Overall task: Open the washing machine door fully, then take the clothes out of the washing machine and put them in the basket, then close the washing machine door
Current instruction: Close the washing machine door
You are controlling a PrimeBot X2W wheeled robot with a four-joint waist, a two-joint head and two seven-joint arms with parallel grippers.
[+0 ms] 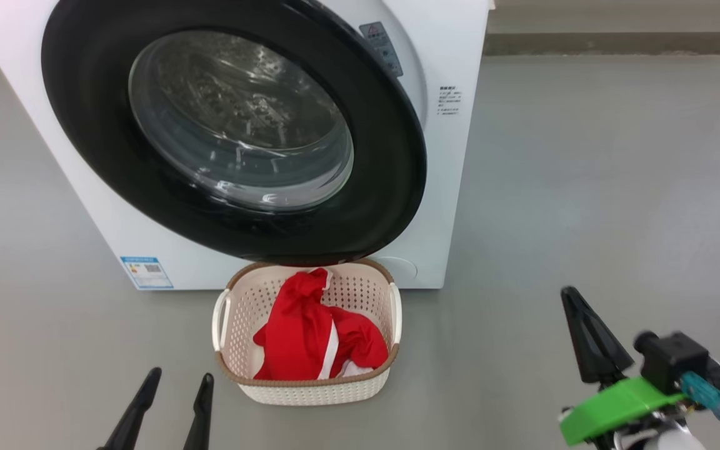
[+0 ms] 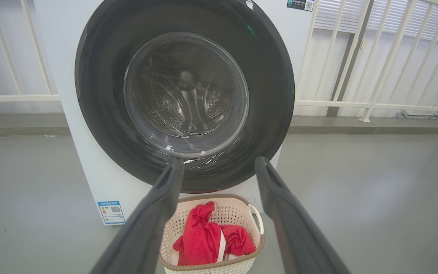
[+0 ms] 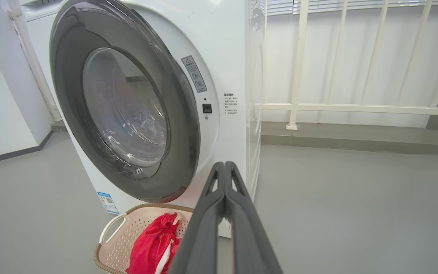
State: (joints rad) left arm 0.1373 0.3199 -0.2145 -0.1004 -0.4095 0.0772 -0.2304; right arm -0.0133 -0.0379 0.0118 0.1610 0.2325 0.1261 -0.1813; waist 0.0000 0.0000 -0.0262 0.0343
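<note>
Head view: blue label (image 1: 146, 272) low on washing machine (image 1: 454, 187), unreadable; left pincer (image 1: 182, 374) wide, right pincer (image 1: 571, 297) pressed together.

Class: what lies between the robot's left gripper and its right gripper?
In the head view, the basket with the clothes in it stands between the left gripper and the right gripper, nearer the left; the rest is bare floor.

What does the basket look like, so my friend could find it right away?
Find the big white washing machine with its round black door. On the grey floor right in front of it, below the door, sits the basket. It is small, cream, full of holes, brown-rimmed, and holds red clothes.
</note>
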